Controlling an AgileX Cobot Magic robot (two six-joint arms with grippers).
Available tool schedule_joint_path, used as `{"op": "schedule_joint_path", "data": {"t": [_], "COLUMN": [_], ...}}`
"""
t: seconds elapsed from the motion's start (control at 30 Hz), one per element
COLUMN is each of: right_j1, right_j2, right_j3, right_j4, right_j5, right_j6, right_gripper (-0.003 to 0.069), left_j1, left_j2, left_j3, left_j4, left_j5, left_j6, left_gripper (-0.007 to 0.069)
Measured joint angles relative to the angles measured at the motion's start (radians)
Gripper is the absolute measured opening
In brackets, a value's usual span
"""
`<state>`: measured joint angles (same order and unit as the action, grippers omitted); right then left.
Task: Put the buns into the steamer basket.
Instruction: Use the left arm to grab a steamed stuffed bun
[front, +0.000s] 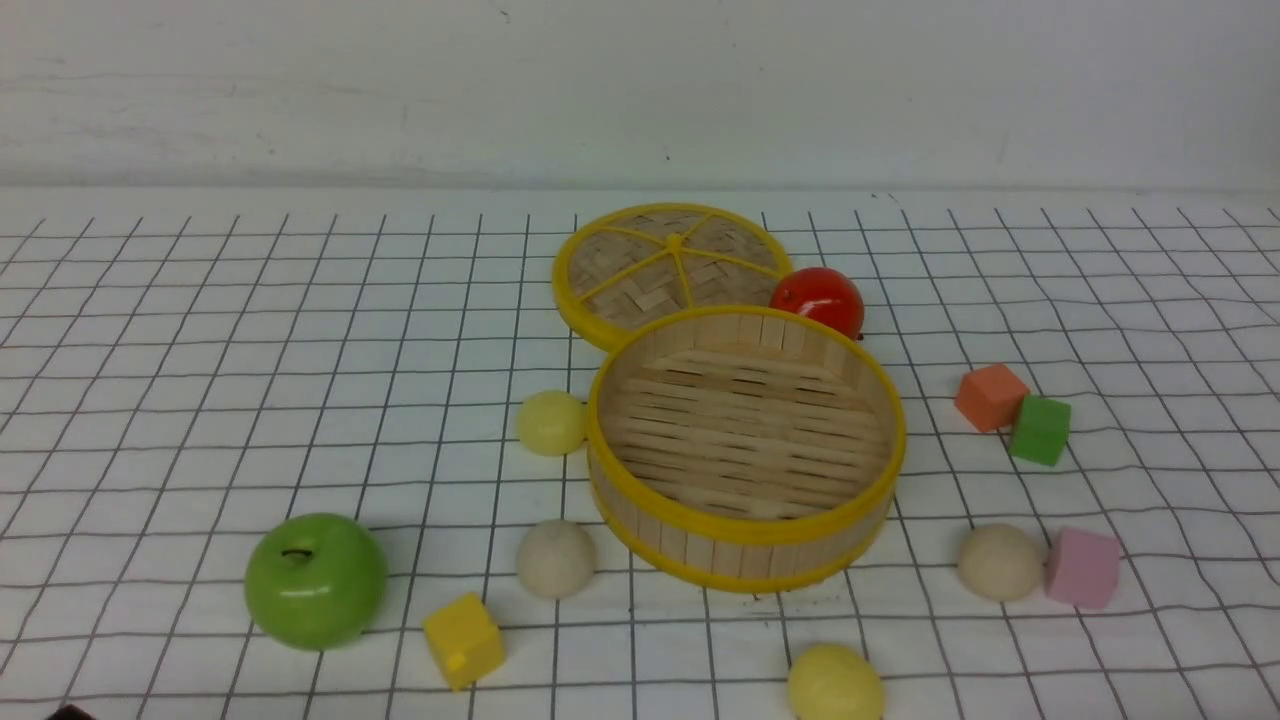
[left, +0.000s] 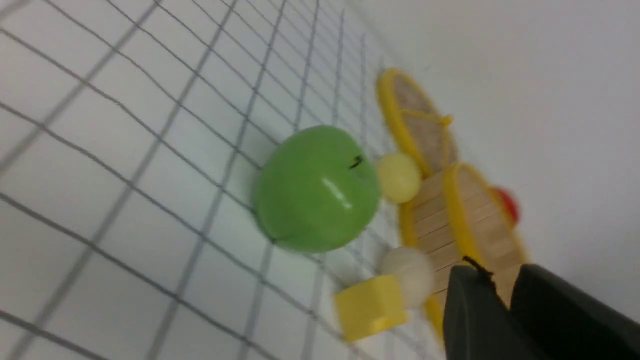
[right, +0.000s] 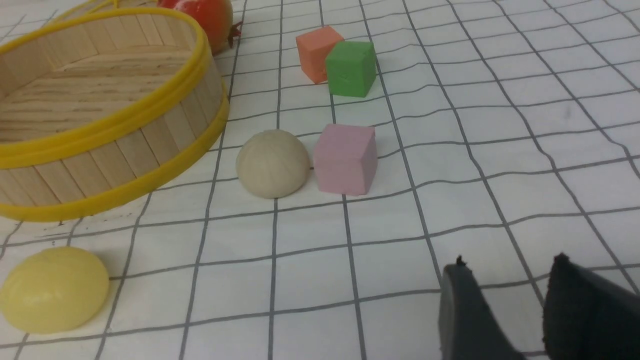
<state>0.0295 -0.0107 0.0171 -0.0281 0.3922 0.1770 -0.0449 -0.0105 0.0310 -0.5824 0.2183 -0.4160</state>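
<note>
Steamer basket (front: 740, 545) sitting mid-worktop (front: 200, 380); all four buns lying outside it on the grid: yellow bun (front: 551, 423) just beside its left wall; beige bun (front: 556, 558) near front-left; second beige bun (front: 1000, 561) to the right, just beside pink cube (front: 1083, 568); second yellow bun (front: 835, 685) in front; left pincer (left: 497, 271) showing a narrow slit, gripping nothing; right pincer (right: 510, 262) standing clearly apart, gripping nothing.

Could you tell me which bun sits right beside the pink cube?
The beige bun right of the steamer basket; the other beige one lies on the basket's left.
</note>
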Motion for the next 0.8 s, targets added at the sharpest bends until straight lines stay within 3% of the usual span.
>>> {"op": "schedule_joint_path", "data": {"t": [0.03,0.17,0.23,0.33,0.43,0.6,0.8], "right_j1": [0.000,0.000,0.000,0.000,0.000,0.000,0.000], "right_j2": [0.000,0.000,0.000,0.000,0.000,0.000,0.000], "right_j3": [0.000,0.000,0.000,0.000,0.000,0.000,0.000], "right_j4": [0.000,0.000,0.000,0.000,0.000,0.000,0.000], "right_j5": [0.000,0.000,0.000,0.000,0.000,0.000,0.000], "right_j6": [0.000,0.000,0.000,0.000,0.000,0.000,0.000], "right_gripper": [0.0241,0.0241,0.0241,0.0241,0.0241,0.0241,0.0241], "left_j1": [0.000,-0.001,-0.001,-0.002,-0.002,-0.002,-0.002], "left_j2": [0.000,0.000,0.000,0.000,0.022,0.370,0.847], "left_j3": [0.000,-0.004,-0.040,-0.191,-0.267,-0.499,-0.689], "left_j4": [-0.086,-0.148,-0.148,-0.137,-0.136,-0.086,0.034], "left_j5": [-0.043,-0.091,-0.028,0.156,0.237,0.574,0.771], "left_j6": [-0.017,0.014,0.051,0.251,0.336,0.416,0.502], "left_gripper": [0.0122,0.0113,0.0085,-0.0009,-0.0013,-0.0013,-0.0013]}}
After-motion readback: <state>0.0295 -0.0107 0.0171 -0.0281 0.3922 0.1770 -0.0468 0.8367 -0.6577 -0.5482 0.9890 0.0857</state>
